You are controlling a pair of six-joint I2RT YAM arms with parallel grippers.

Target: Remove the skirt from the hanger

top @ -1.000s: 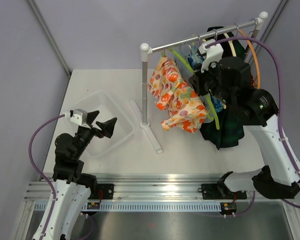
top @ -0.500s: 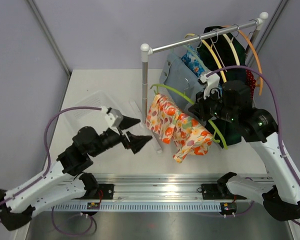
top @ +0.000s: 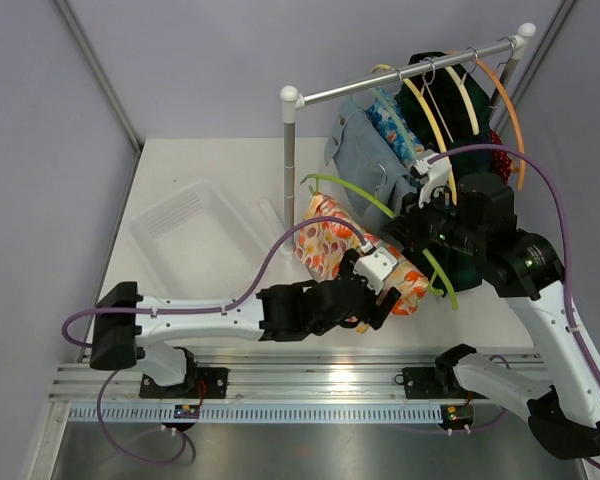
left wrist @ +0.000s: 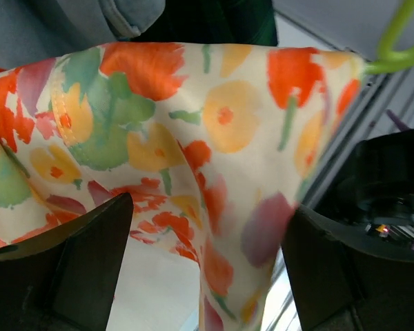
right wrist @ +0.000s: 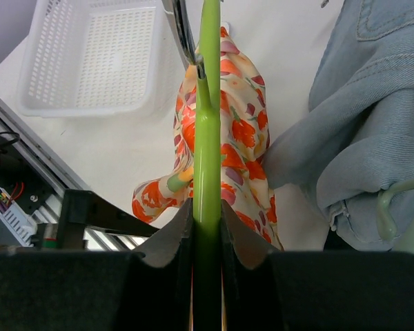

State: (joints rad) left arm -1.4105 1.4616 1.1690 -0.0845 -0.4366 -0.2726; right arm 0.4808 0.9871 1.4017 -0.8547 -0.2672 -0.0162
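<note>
The floral skirt [top: 330, 245] hangs on a lime green hanger [top: 365, 197], off the rack and low over the table. My right gripper [top: 422, 235] is shut on the hanger's rod [right wrist: 207, 138], with the skirt [right wrist: 238, 138] draped below it. My left gripper [top: 375, 290] is stretched across to the skirt's near lower end. In the left wrist view its jaws are open, and a fold of the skirt [left wrist: 193, 124] hangs between the two dark fingers [left wrist: 62, 269]. The hanger's end [left wrist: 400, 41] shows at the top right.
A white basket [top: 190, 240] sits on the table at the left and also shows in the right wrist view [right wrist: 96, 55]. The white rack pole [top: 290, 170] stands at centre. A denim garment [top: 365, 150], dark clothes [top: 460, 100] and other hangers stay on the rail.
My left arm has swung from the basket across to the right, to the near end of the skirt. My right gripper has carried the hanger and skirt off the rack rail, down and towards the front.
</note>
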